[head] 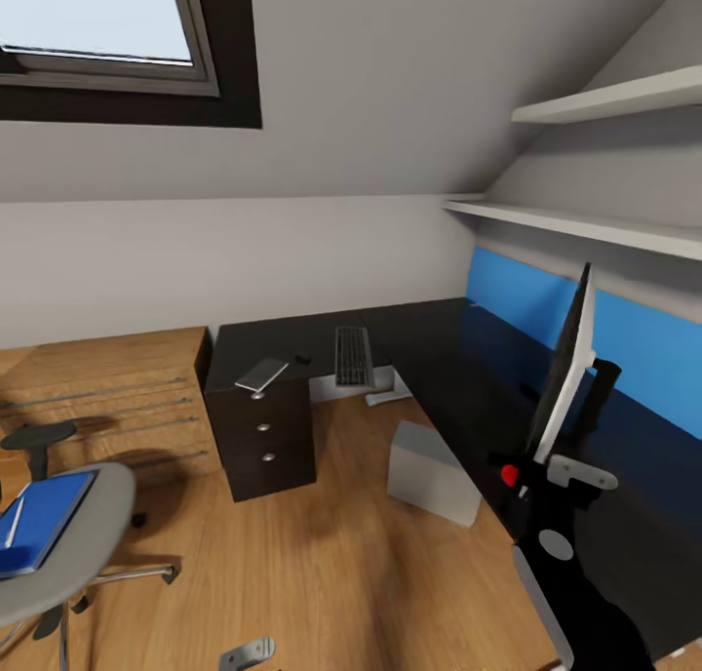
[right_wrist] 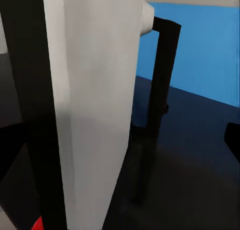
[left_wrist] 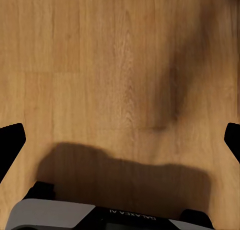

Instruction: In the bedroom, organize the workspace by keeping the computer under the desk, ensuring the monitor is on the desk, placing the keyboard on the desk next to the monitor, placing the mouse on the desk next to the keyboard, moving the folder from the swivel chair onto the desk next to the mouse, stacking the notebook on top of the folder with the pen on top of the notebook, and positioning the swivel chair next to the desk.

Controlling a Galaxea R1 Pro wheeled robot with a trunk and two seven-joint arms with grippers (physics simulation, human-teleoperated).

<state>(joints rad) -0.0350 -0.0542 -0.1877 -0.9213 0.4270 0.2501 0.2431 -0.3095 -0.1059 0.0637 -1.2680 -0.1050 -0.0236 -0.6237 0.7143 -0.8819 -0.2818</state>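
Observation:
The monitor [head: 570, 364] stands edge-on on the black desk [head: 439, 359], its black stand [head: 603, 388] behind it. My right gripper [head: 531, 476] is open at the monitor's lower edge. In the right wrist view the monitor's white back [right_wrist: 95, 115] sits between the spread fingers. The keyboard [head: 353, 355], mouse [head: 303, 359] and notebook [head: 261, 374] lie on the desk's far wing. The grey computer [head: 432, 474] stands on the floor at the desk's edge. The swivel chair [head: 93, 544] holds the blue folder [head: 44, 520] with the pen [head: 15, 523] on it. My left gripper [left_wrist: 120, 140] hangs open over bare floor.
A black drawer unit [head: 263, 437] with silver knobs supports the desk's left end. A low wooden chest of drawers stands along the wall behind the chair. A blue panel [head: 624, 335] backs the desk, with white shelves [head: 585, 222] above it and a skylight [head: 107, 27] at upper left.

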